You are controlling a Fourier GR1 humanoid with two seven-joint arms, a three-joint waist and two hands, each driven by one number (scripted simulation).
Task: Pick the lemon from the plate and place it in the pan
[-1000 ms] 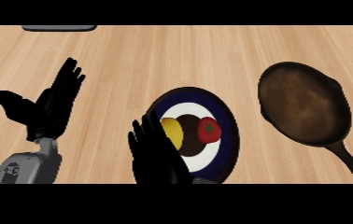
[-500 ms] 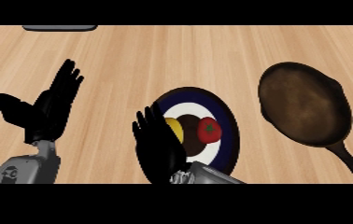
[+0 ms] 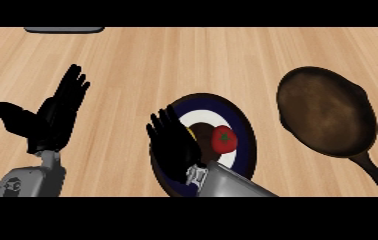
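The right robot hand (image 3: pixel 176 149) hangs at lower centre of the frame over the left part of the plate (image 3: pixel 221 104), fingers straight and spread; the lemon (image 3: pixel 195 132) lies on the plate, mostly hidden by that hand, just beside a tomato (image 3: pixel 224 139); the pan (image 3: pixel 321 111) sits at right on the table (image 3: pixel 148 64); the left robot hand (image 3: pixel 55 116) rests open at left.
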